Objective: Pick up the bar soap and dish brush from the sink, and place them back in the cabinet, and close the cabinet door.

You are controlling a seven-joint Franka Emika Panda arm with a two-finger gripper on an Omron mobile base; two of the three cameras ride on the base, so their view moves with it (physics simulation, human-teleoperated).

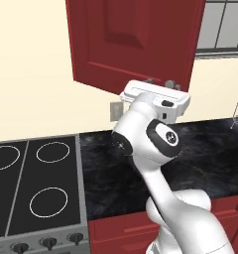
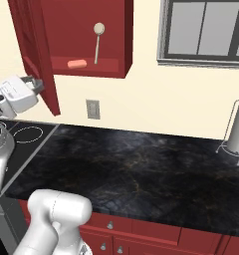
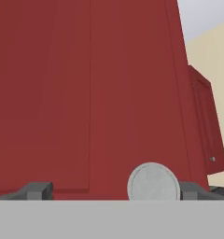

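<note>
Gripper point(image 2: 38, 83) spread wide at door point(image 2: 39, 55) outer face, tips flanking knob point(image 3: 153, 183), nothing held; door swung open; soap point(image 2: 76, 63) flat on cabinet point(image 2: 119, 40) shelf, brush point(image 2: 97, 41) upright just right

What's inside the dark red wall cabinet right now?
On the floor of the dark red wall cabinet lies the orange-salmon bar soap, with the beige round-headed dish brush upright beside it. The open panelled cabinet door covers the cabinet's left part.
</note>
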